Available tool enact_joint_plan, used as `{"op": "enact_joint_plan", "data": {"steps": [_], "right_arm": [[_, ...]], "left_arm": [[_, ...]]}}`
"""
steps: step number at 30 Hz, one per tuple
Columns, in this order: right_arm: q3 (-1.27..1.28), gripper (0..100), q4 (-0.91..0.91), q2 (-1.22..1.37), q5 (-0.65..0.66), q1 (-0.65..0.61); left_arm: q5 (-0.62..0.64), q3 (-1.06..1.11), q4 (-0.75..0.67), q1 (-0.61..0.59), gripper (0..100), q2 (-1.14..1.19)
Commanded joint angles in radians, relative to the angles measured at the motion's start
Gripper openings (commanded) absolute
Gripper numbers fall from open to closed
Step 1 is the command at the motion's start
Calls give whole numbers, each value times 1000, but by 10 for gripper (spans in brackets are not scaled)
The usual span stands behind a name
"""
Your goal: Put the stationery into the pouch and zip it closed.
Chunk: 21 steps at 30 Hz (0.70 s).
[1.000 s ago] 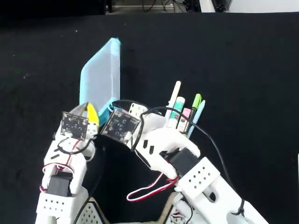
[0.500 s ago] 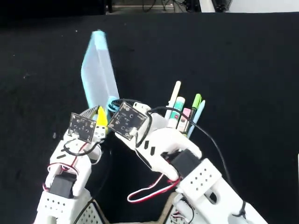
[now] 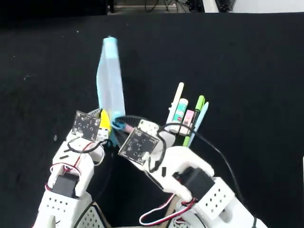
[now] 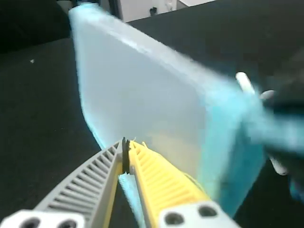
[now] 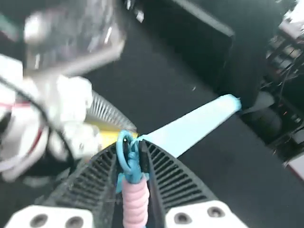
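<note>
While the pouch (image 3: 110,80) stands on edge above the black table (image 3: 247,71), both grippers pinch it at its near end. It's pale blue, translucent, seen almost edge-on in the high view, with its far corner pointing away from the arms.

The left gripper (image 3: 105,126), with one yellow finger and one grey, sits at the pouch's near corner. In the left wrist view its fingers (image 4: 147,171) are pressed together on the pouch's lower edge, with the pouch's flat side (image 4: 142,95) rising right behind them.

The right gripper (image 3: 119,128) is just beside the left one at the same end of the pouch. In the right wrist view its black fingers (image 5: 164,168) are clamped on the zipper pull (image 5: 127,159), a teal ring with a pink ribbed tag (image 5: 135,202) hanging below it. The pouch (image 5: 190,127) runs away from that ring as a thin blue strip. The left gripper (image 5: 107,121) shows close beside the ring.

The stationery (image 3: 186,116) lies on the table to the side of the pouch, near it but not touching: a white pen, a teal-and-white stick, a small pink piece, a green pen and a light blue pen, all bunched together. Nothing seems to be inside the pouch, though its translucent wall makes that hard to tell.
</note>
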Motion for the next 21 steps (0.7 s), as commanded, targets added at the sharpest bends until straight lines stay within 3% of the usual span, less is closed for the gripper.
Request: {"op": "enact_joint_plan", "data": {"steps": [1,5,15,21], "right_arm": [[35,11,3,-61,-6,-11],[107,11,-21,-127,-9,-15],[64,11,-103,-326,-9,-9],[76,11,-123,-302,-5,-9]], "left_arm": [[14,19,-23,-67,30,-26],[14,18,-21,-105,30,-35],[6,19,-54,-38,30,32],[12,19,-57,-28,30,34]]}}
